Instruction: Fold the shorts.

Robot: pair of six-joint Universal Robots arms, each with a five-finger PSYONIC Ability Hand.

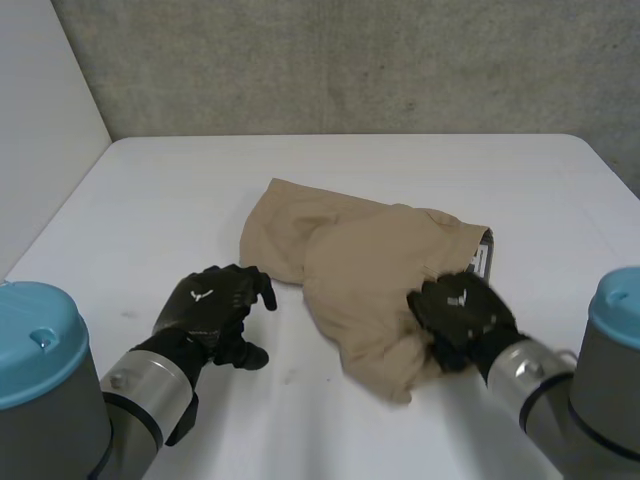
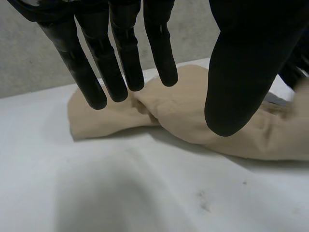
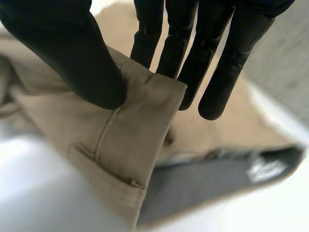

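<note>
Shorts are tan and lie in a rumpled heap on the white table, a bit right of the middle. One part is bunched up over the rest, so it's nowhere near flat. At the heap's right edge the waistband is turned back enough to show the grey lining with a pale label on it.

The right hand is on the near right part of the heap. In its wrist view the thumb presses down on the waistband fold and the fingers sit behind it, so the cloth is pinched between them. The grey lining hangs open just below the pinch.

The left hand is down by the table just left of the shorts, apart from the cloth in the head view. In its own wrist view the fingers are straight and a little spread, the thumb is held wide, and nothing is in the grip — the tan cloth just lies past the fingertips.

A grey concrete wall runs behind the table.
</note>
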